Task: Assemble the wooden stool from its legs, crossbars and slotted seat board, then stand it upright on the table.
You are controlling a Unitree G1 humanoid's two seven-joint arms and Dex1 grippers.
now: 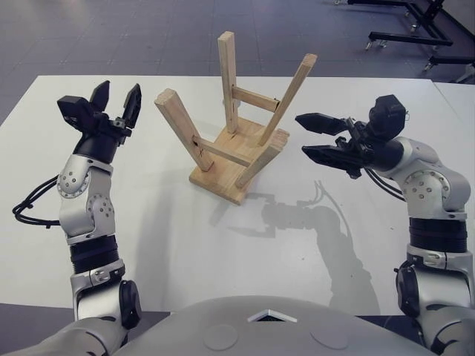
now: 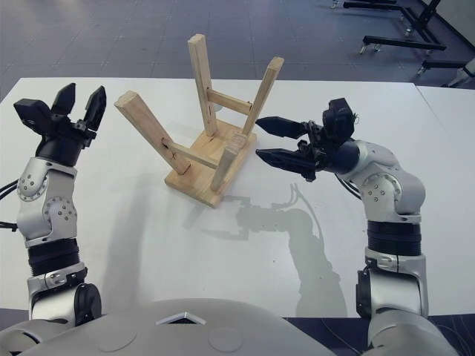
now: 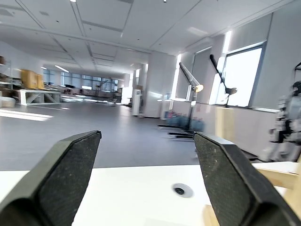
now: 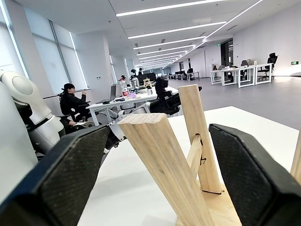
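My left tool (image 1: pixel 119 93) hung over the left part of the tabletop (image 1: pixel 148 230), its two fingers spread apart and pointing up and away from me, gripping nothing. The stool (image 1: pixel 236 141) stood to its right, near but clear of it, around the middle of the tabletop. It was upside down: the seat board (image 1: pixel 220 176) lay on the tabletop, its long axis running diagonally from near me away to the right, and the legs (image 1: pixel 228 70) pointed upward, splaying outward, with crossbars (image 1: pixel 256 99) joining them. My right tool (image 1: pixel 301 134) sat just right of the stool, level, its tips aimed leftward at the nearest legs, fingers apart. I could not tell whether the upper fingertip touched the wood. Bare tabletop lay open before the stool and to both sides; the far edge ran close behind it.
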